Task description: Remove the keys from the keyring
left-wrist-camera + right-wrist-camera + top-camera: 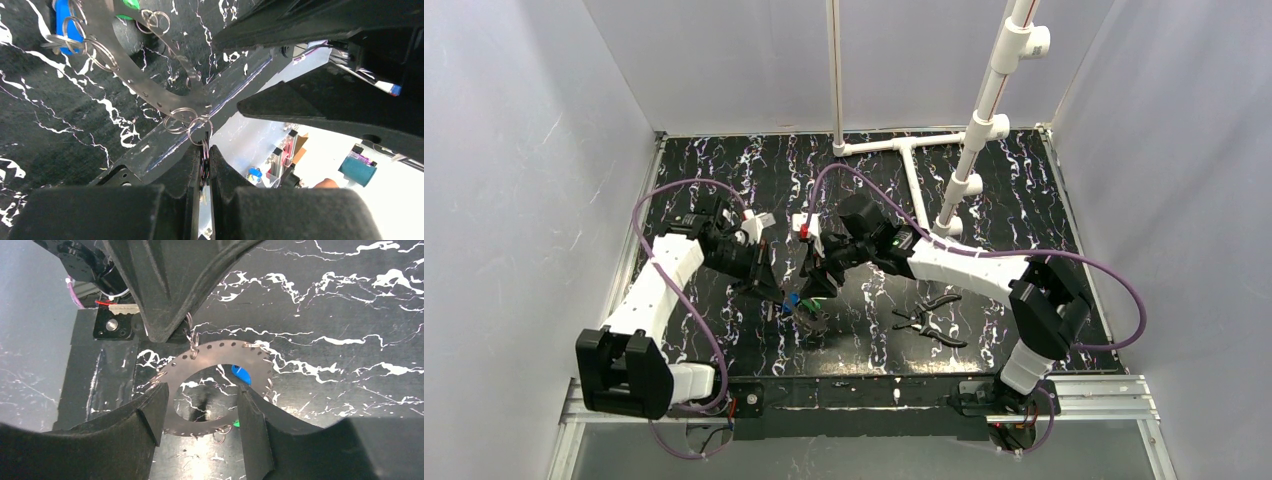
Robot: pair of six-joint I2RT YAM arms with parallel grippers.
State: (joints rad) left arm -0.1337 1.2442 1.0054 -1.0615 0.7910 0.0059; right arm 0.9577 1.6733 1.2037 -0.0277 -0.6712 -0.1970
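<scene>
A flat perforated metal ring plate [215,352] hangs just above the marbled table. Several thin wire keyrings are hooked through its holes. My left gripper [202,155] is shut on one small keyring [199,129] at the plate's edge and holds the plate up. A blue-headed key [65,22] and a green-headed key [131,4] hang from rings on the far side of the plate [145,85]. My right gripper [200,415] is open, one finger on each side of the plate. The blue key [242,374] shows beside its right finger. From above, both grippers meet around the blue key [794,298].
Black-handled pliers [929,318] lie on the table to the right of the grippers. A white pipe frame [904,150] stands at the back, with an upright post [984,130] at its right. Pale walls close in three sides. A metal rail [864,395] runs along the near edge.
</scene>
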